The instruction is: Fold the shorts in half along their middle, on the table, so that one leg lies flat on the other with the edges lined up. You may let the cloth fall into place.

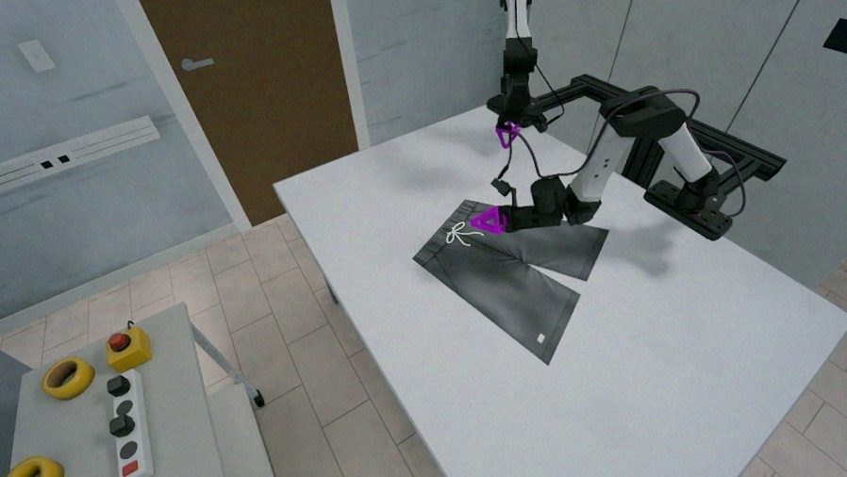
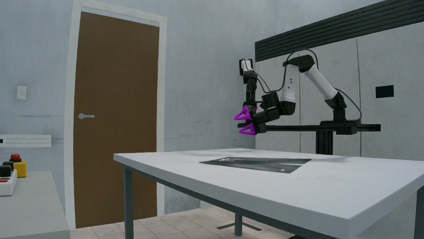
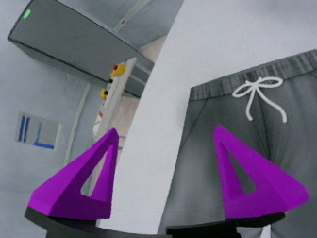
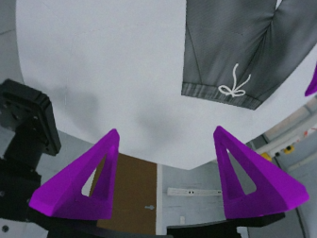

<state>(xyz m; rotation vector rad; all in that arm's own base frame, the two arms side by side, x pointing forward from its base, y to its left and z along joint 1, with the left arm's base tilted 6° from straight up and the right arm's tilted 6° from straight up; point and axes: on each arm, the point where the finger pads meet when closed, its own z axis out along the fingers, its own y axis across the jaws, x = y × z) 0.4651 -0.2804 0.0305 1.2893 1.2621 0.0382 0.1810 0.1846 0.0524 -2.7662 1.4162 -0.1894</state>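
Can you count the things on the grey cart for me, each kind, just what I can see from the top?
Yellow rings: 2
Yellow box with red button: 1
White power strip: 1
Black plugs: 2
Total: 6

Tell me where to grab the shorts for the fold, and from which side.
Best pinch the shorts at the waistband corner on the white-tagged leg's side, probably from above with fingers straddling the outer edge: they lie flat, and that corner is uncovered.
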